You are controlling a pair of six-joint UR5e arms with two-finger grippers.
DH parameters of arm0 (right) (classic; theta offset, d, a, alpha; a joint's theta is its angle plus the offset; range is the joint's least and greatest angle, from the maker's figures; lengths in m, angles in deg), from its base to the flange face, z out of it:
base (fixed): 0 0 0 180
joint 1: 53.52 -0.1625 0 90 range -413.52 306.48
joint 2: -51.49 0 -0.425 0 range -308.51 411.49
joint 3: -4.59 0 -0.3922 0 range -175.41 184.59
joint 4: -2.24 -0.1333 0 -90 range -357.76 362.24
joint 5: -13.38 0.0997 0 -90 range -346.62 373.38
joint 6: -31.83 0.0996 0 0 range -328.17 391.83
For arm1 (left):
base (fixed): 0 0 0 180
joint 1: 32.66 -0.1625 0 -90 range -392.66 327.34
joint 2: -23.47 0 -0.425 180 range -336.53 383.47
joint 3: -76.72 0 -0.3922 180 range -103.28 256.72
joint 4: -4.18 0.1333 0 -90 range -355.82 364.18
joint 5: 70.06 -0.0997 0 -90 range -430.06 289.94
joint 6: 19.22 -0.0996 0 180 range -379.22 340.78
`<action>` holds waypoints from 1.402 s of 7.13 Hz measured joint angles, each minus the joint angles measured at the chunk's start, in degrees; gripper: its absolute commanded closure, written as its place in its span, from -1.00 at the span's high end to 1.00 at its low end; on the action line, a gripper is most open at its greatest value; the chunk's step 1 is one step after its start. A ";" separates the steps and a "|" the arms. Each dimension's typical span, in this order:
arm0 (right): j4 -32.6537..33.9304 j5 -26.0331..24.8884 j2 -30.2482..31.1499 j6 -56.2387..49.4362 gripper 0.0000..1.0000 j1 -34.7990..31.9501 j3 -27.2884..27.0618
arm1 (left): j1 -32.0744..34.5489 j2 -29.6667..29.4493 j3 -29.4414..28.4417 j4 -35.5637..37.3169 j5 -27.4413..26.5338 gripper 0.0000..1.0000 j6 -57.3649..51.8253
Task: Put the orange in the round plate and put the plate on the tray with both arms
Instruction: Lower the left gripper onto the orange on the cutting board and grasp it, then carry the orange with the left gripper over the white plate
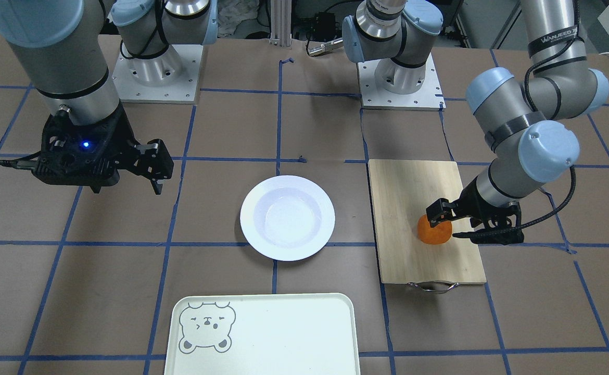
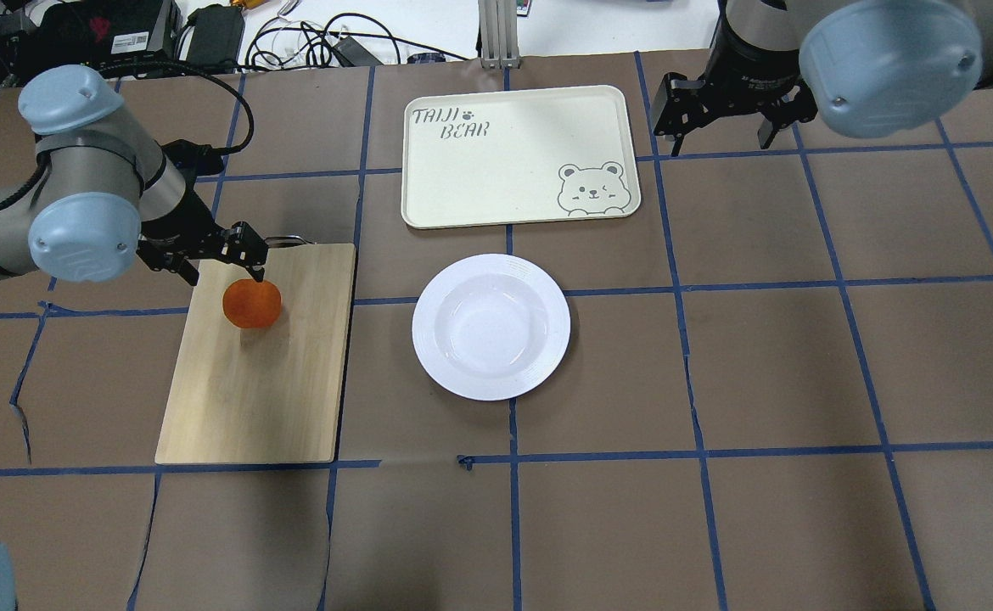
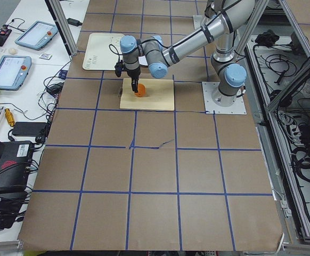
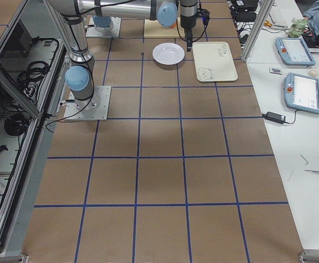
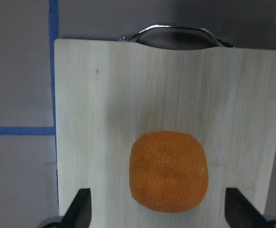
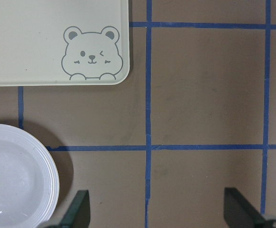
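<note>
The orange point(image 2: 251, 304) point(image 1: 434, 230) point(image 5: 169, 172) rests on a bamboo cutting board point(image 2: 267, 390). My left gripper point(image 2: 218, 259) point(image 1: 447, 223) point(image 5: 159, 211) is open just above it, one finger on each side of the fruit and neither touching it. In the middle of the table lies the white round plate point(image 2: 491, 327) point(image 1: 287, 217) point(image 6: 14, 175), with nothing on it. Beyond it on the far side is the pale tray point(image 2: 518, 157) point(image 1: 263, 333) point(image 6: 43, 42) with the bear face. My right gripper point(image 2: 721, 127) point(image 1: 153, 166) point(image 6: 158, 211) hangs open and holds nothing, beside the tray's bear corner.
The cutting board's metal handle point(image 5: 176, 35) points toward the far side. Blue tape lines cross the brown table cover. Cables and devices lie past the far table edge point(image 2: 208, 34). The two arm bases point(image 1: 398, 78) stand at the robot's side.
</note>
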 measured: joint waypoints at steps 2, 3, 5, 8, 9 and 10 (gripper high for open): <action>-0.03 -0.03 -0.03 0.00 1.00 0.00 -0.03 | 0.02 -2.51 0.25 0.50 1.85 1.00 -0.90; -0.03 -0.06 -0.05 0.00 1.00 0.00 -0.03 | 0.01 -3.06 0.31 0.34 1.97 0.95 -1.05; -0.05 -0.09 -0.08 0.00 1.00 0.00 -0.03 | -0.05 -3.73 0.34 0.26 2.07 -0.46 -1.00; -0.10 -0.10 -0.11 -0.05 1.00 0.05 -0.03 | -0.05 -3.91 0.19 0.23 1.92 -1.00 -0.22; -0.06 -0.10 -0.12 -0.06 1.00 0.07 -0.03 | 0.15 -3.36 -0.08 0.27 1.94 -1.00 0.63; -0.06 -0.10 -0.12 -0.04 1.00 0.10 -0.03 | 1.06 -2.44 -1.04 0.29 2.04 -1.00 3.46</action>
